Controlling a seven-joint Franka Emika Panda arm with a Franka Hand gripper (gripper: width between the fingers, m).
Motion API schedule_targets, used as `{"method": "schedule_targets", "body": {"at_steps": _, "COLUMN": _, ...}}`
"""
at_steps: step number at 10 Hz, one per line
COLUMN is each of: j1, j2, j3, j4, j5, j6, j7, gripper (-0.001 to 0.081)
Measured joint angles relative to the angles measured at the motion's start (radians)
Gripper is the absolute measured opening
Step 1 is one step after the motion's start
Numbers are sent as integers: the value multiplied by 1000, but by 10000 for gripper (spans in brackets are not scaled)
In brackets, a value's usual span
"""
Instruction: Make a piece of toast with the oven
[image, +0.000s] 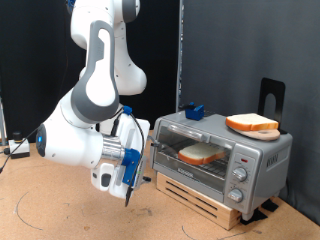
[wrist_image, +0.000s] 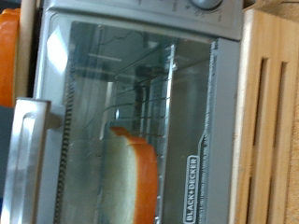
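Behind the shut glass door of the oven (image: 218, 160) 1 piece of toast (image: 201, 154) already lies on the rack, while the hand (image: 134, 177) hovers at the door's handle end, its grip open and empty.

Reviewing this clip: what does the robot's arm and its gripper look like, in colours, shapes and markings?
The arm is glossy white with rounded, bulbous links and grey joint sections; a blue ring shows at one joint end. The gripper is white and boxy with blue parts and dark edges. No readable markings show.

A piece of toast (image: 201, 154) lies flat on the rack inside the closed silver oven (image: 262, 160).
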Motion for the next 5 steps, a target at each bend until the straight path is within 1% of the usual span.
{"method": "schedule_targets", "body": {"at_steps": 1, "j1": -8, "j2": 12, "j3": 0, "j4": 20, "j5": -30, "j6": -105, "j7": 20, "gripper": 807}}
{"method": "schedule_targets", "body": {"at_steps": 2, "j1": -19, "j2": 42, "j3": 1, "j4": 64, "j5": -33, "j6": -198, "j7": 24, "gripper": 807}}
{"method": "schedule_targets", "body": {"at_steps": 3, "j1": -22, "j2": 85, "j3": 5, "j4": 117, "j5": -30, "j6": -238, "j7": 11, "gripper": 807}}
{"method": "schedule_targets", "body": {"at_steps": 5, "j1": -20, "j2": 171, "j3": 22, "j4": 223, "j5": -32, "j6": -272, "j7": -1, "gripper": 807}}
